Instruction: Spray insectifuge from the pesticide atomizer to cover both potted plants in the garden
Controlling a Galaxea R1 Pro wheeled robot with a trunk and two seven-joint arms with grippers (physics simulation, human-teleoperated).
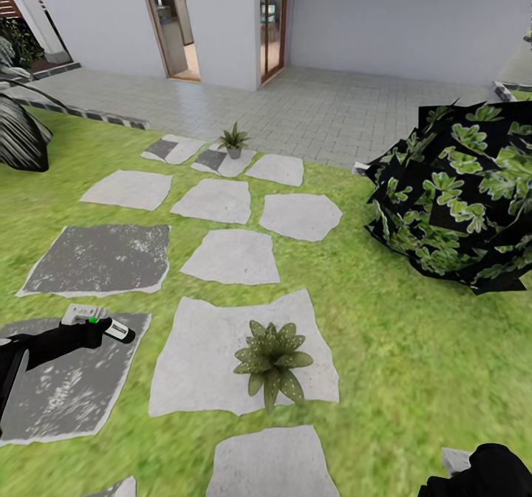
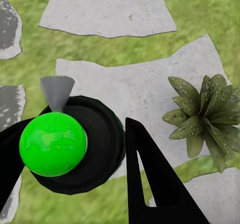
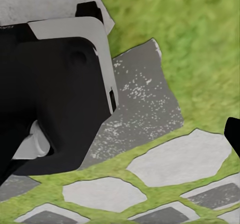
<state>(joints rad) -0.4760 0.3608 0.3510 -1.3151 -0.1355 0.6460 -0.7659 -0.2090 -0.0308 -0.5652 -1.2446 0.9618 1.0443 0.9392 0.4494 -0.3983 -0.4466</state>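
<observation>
Left gripper (image 1: 94, 328) clamped on atomizer (image 1: 100, 321); head view adds far plant (image 1: 233, 140) (wrist shows near plant (image 2: 205, 119) alone). Right gripper's state: cannot tell.

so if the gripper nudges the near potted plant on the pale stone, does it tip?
Probably not. The low rosette of spotted olive-green leaves spreads wide and sits flat on the pale stepping stone, so it likely slides. Its leaves look thin and probably flex.

Open lawn (image 1: 355, 312) around near potted plant (image 1: 272, 360) — big bush (image 1: 462, 194) is well off to the upper right.
</observation>
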